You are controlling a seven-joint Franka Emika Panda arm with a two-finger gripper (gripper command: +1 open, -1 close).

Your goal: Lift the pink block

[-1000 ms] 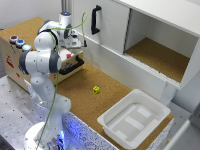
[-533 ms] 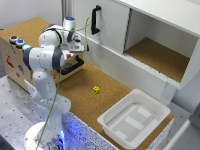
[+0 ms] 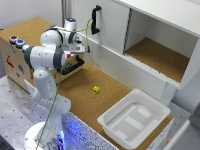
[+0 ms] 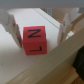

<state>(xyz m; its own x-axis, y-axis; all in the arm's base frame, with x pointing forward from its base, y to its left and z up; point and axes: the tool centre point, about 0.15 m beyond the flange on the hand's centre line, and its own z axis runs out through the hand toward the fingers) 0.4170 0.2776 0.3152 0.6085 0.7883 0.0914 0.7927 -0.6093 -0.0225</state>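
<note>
**Pink block framed between the jaws**

Reddish-pink and marked with dark letters, the pink block [image 4: 34, 41] fills the middle of the wrist view, sitting on a pale surface with a wooden edge running diagonally in front of it. The gripper [image 4: 38, 31] has one pale finger on each side of the cube. The jaws stand apart, much wider than the block; a wide gap shows on one side, while on the other the finger lies very close to the cube's face, and contact there cannot be made out. Nothing shows the block raised off the surface beneath it.

In the exterior view the white arm [image 3: 47, 57] bends over the wooden box [image 3: 15, 60] at the exterior view's left, with the gripper [image 3: 80, 47] reaching down toward the pink block. The block itself shows there as a small reddish patch below the gripper. Two round buttons, one red [image 3: 13, 38] and one blue [image 3: 20, 43], sit on the box top.

On the cork-covered desk [image 3: 75, 90] a small yellow cube [image 3: 96, 89] lies well apart from the gripper, and a white tray [image 3: 135, 120] rests near the desk's edge at the exterior view's right. A white cabinet [image 3: 150, 40] with an open compartment stands behind.
</note>
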